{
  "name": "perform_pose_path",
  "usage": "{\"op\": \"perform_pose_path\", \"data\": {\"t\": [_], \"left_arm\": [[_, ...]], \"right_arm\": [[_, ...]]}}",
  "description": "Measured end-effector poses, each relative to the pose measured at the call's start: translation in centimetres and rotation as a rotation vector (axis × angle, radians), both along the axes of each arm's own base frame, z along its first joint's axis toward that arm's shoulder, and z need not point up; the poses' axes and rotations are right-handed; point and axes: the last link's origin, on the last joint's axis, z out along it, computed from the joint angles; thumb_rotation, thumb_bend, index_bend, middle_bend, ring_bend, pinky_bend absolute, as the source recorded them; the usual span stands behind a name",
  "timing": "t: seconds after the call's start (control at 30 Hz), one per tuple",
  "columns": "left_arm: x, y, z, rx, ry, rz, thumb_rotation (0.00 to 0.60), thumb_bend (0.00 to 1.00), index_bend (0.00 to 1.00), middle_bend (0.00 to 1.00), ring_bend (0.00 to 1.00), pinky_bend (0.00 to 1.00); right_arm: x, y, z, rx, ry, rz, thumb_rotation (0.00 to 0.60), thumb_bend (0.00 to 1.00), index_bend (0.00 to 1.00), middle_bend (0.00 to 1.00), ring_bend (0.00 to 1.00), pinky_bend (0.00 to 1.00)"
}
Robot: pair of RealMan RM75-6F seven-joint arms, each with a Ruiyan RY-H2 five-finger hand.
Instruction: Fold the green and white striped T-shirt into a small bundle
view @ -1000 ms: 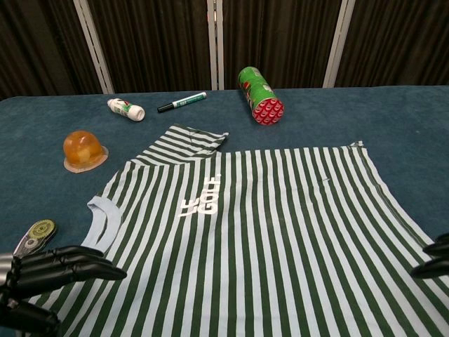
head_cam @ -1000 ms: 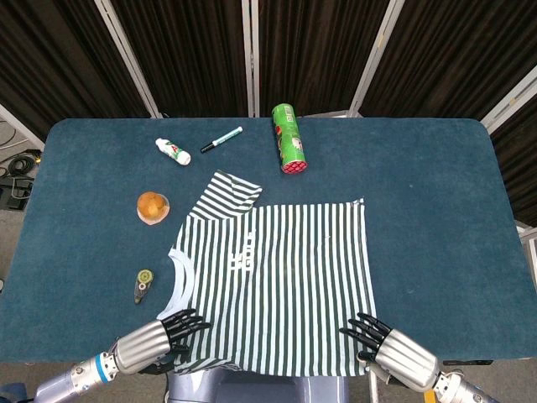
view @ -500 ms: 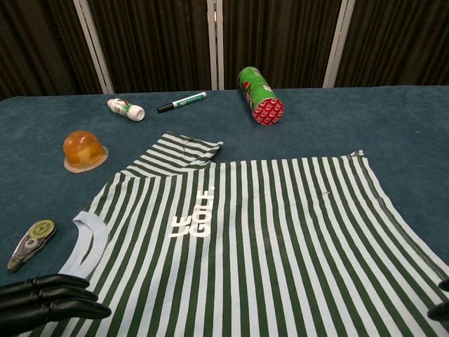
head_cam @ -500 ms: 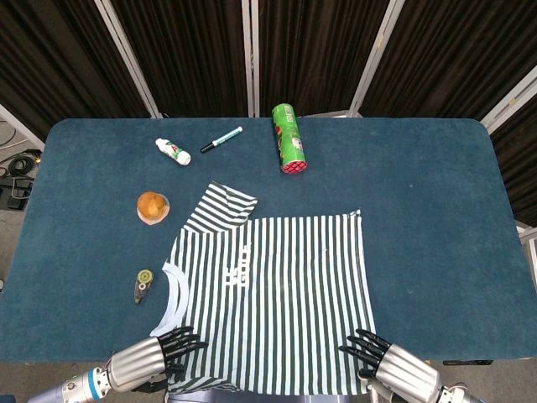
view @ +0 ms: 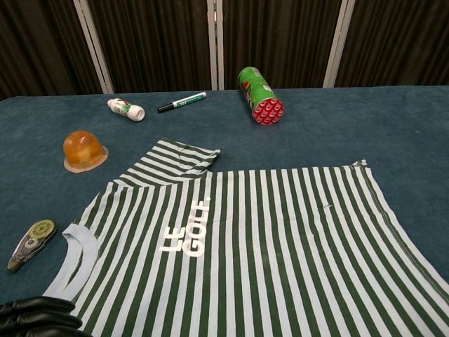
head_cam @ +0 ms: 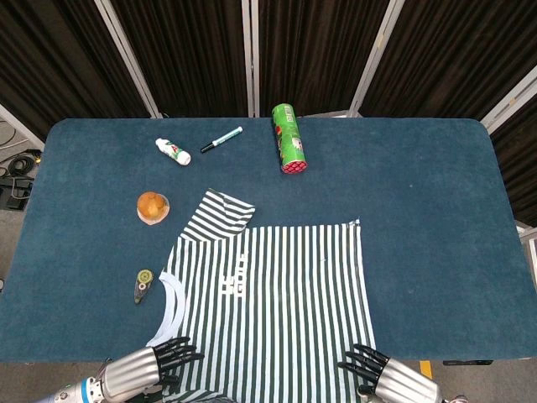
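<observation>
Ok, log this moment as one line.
shirt: flat, near edge | left hand: on collar-side corner | right hand: on hem-side corner | fold: not begun

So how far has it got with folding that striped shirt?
Barely started. The striped T-shirt lies flat and unfolded, only its far sleeve rumpled. The left hand and right hand rest on its near edge; whether they grip the cloth cannot be told. Every fold into a bundle is left.

The T-shirt (head_cam: 268, 311) lay on the table (head_cam: 436, 210) near its front edge, with the can (head_cam: 289, 138), marker (head_cam: 221, 139) and small bottle (head_cam: 173, 152) behind it and the dome (head_cam: 153, 206) and tape dispenser (head_cam: 143, 285) to its left.
</observation>
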Motion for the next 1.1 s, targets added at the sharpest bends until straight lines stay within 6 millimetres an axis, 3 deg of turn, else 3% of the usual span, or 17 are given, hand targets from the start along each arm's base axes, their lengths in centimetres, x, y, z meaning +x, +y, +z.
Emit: {"op": "perform_pose_path", "data": {"t": [0.53,1.1], "left_arm": [[-0.6,-0.7,0.2,-0.015,0.011,-0.003,0.600,0.55,0.79,0.01,0.00,0.00],[0.0,0.5,-0.1,0.012,-0.025,0.038,0.600,0.54,0.79,0.01,0.00,0.00]], "right_arm": [[-0.1,0.9,-0.1,0.011,-0.002,0.013,0.600,0.54,0.73,0.10,0.00,0.00],[-0.2,-0.4,0.2,-0.031,-0.010,-0.015,0.600,0.54,0.73,0.10,0.00,0.00]]}}
